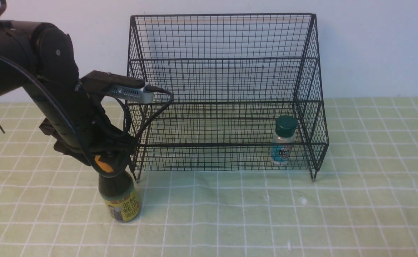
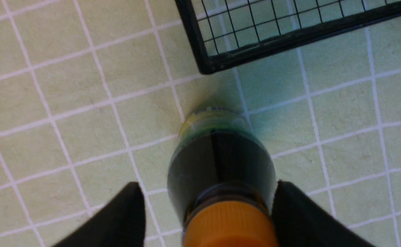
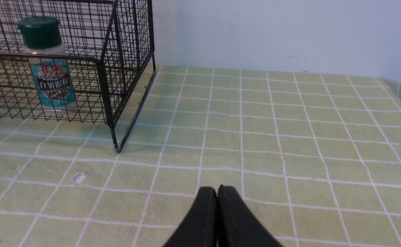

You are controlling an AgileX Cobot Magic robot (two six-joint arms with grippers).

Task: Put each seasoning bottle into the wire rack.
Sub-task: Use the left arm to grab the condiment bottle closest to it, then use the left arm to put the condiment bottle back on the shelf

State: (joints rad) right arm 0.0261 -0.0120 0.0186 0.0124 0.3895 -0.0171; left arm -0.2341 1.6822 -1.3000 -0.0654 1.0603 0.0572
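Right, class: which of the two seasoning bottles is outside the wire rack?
The dark squeeze bottle with the orange cap, on the tablecloth by the left gripper; the green-lidded shaker is inside the rack.

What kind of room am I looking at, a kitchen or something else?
Probably a test bench dressed as a kitchen counter: a robot arm over a checked tabletop, with a seasoning shaker in a wire rack.

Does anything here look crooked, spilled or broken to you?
Nothing looks spilled or broken. The shaker with the dark green lid stands inside the wire rack, near its right end. The sauce bottle with the orange cap is outside, by the rack's left front corner, and leans a little under the left arm.
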